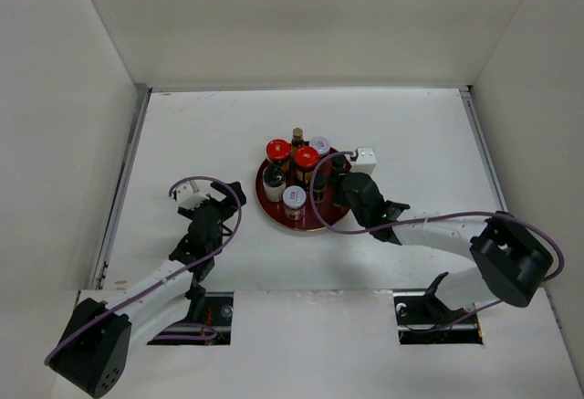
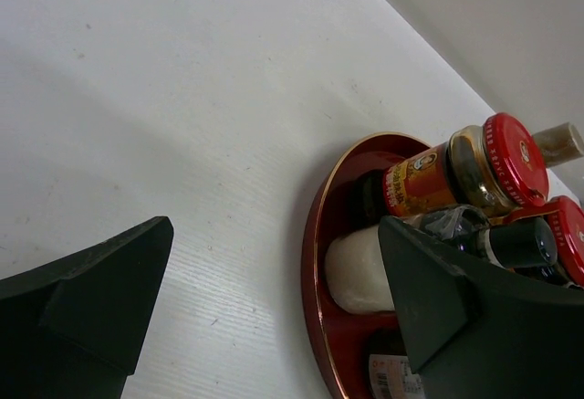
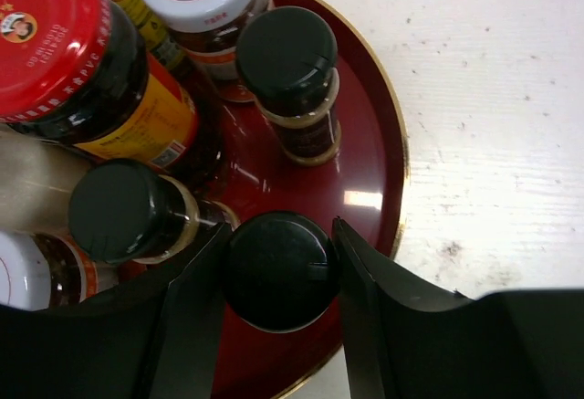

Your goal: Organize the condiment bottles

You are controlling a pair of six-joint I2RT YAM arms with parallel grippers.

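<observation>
Several condiment bottles stand on a dark red round tray: two red-capped jars, two white-capped jars, a black-capped white bottle and slim dark bottles. My right gripper is over the tray's right side, shut on the cap of a black-capped dark bottle standing near the tray rim. My left gripper is open and empty, low over the table just left of the tray. The white bottle and a red-capped jar show past it.
Two more black-capped bottles stand close to the gripped one. White walls enclose the table on the left, back and right. Bare table surrounds the tray.
</observation>
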